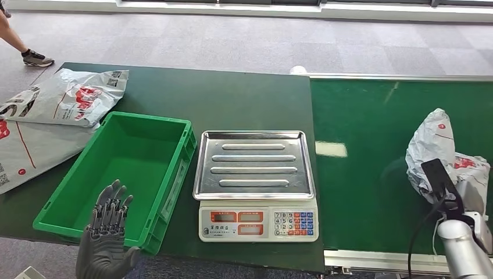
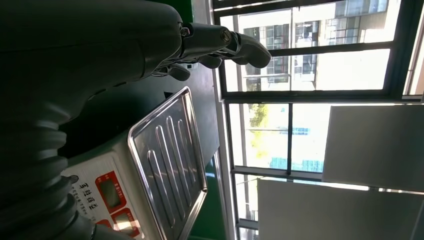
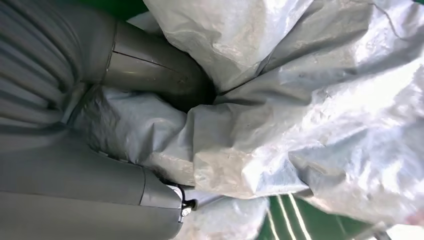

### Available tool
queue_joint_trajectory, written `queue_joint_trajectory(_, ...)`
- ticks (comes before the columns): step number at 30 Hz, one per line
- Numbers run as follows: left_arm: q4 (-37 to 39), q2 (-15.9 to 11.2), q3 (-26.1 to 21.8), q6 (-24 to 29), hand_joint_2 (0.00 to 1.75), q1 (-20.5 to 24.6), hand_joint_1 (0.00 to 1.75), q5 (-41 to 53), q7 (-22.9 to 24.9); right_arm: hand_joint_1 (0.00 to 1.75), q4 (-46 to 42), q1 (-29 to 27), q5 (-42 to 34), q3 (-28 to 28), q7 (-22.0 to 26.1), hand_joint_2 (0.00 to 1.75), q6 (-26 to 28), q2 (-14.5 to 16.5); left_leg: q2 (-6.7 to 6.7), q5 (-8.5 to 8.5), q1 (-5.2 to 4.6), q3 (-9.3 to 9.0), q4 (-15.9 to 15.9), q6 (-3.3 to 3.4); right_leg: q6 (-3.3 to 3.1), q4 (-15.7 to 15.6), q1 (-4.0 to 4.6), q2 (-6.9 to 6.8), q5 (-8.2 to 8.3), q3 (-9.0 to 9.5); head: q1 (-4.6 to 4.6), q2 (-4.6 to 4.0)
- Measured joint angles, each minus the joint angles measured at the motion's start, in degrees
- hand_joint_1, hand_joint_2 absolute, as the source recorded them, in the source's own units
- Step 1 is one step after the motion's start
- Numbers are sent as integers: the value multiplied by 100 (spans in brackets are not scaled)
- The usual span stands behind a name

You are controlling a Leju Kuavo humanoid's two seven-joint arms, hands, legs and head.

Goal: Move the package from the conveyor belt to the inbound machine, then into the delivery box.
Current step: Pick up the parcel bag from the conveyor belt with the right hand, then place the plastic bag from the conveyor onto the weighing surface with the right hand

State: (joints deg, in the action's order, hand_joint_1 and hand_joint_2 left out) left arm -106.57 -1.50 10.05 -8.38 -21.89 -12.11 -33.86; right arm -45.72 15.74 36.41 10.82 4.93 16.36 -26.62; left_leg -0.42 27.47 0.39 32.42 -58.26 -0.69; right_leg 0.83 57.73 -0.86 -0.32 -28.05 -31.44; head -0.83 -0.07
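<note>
Right now my right hand (image 3: 125, 150) grips the crumpled grey package (image 1: 442, 151), bunched up over the green conveyor belt (image 1: 372, 174). My left hand (image 1: 107, 232) hovers with its fingers spread and holding nothing above the near edge of the green delivery box (image 1: 174, 174), just beside the scale (image 1: 256, 180).

The left hand (image 1: 106, 232) is dark grey with black-jointed fingers — a small screw shows near them. The right arm (image 1: 465, 247) is silver, with a black cable and a grey ribbed wrist cover.
</note>
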Motion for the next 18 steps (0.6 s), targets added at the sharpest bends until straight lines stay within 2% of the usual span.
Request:
queue_joint_trajectory(4,10,74,-6,102,175,6,0,82,-122,175,-1282,-360,-496,44,1047,175,1066,386,3,1,1,6,2,-1,-2,2,6,2,-1,-6,0,0)
queue_joint_trajectory(7,42,110,-3,242,175,23,0,137,-252,175,-2623,-667,-513,-169,1389,175,1337,832,6,0,1,6,7,-5,-7,2,13,5,-5,-9,-1,0)
queue_joint_trajectory(9,72,114,3,321,175,39,0,156,-347,175,-3319,-757,-123,-603,1398,175,1189,1021,8,-4,2,5,10,-11,-10,3,16,9,-5,-11,-2,0)
queue_joint_trajectory(14,206,74,11,405,175,149,0,177,-552,175,-4323,-666,1685,-2269,964,175,361,1218,13,-13,15,-3,12,-23,-21,4,26,15,1,-14,-3,0)
queue_joint_trajectory(18,284,40,11,405,175,162,0,180,-593,175,-4646,-578,1859,-3031,792,175,310,1257,-1,-20,17,2,12,-20,-22,4,22,-5,2,-11,-3,0)
